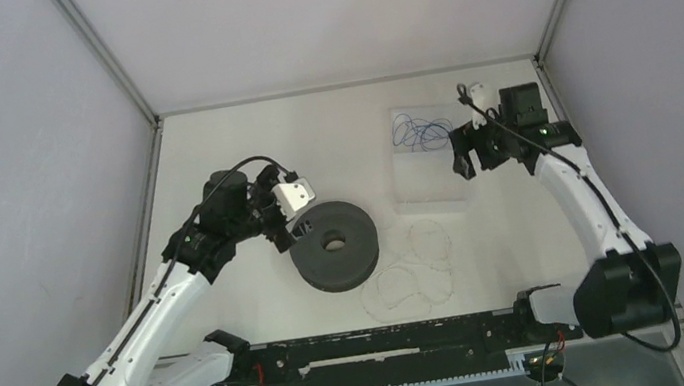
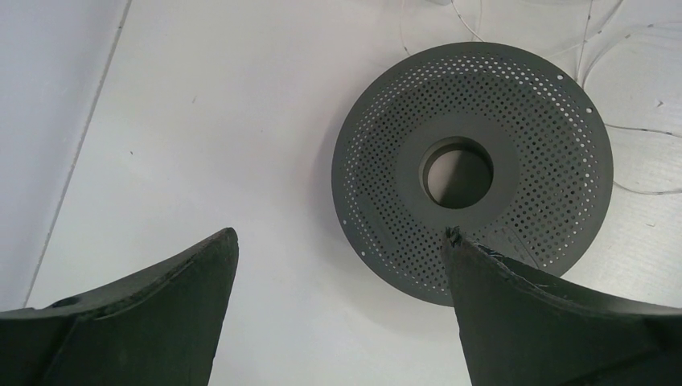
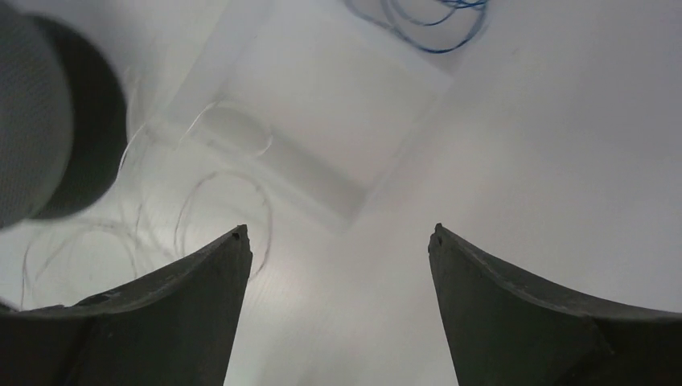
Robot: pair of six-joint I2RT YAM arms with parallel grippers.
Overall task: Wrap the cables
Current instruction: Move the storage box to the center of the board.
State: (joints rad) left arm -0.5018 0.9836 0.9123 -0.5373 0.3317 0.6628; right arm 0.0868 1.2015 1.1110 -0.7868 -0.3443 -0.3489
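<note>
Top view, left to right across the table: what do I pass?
left gripper → spool → cables → right gripper

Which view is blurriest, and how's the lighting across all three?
Right wrist: soft throughout, black spool smeared at the left edge, table washed out so the whitish cable barely reads. Left wrist: sharp, the spool's perforations crisp, light even. Top external: in focus, diffuse light, only soft shadows, no glare.
</note>
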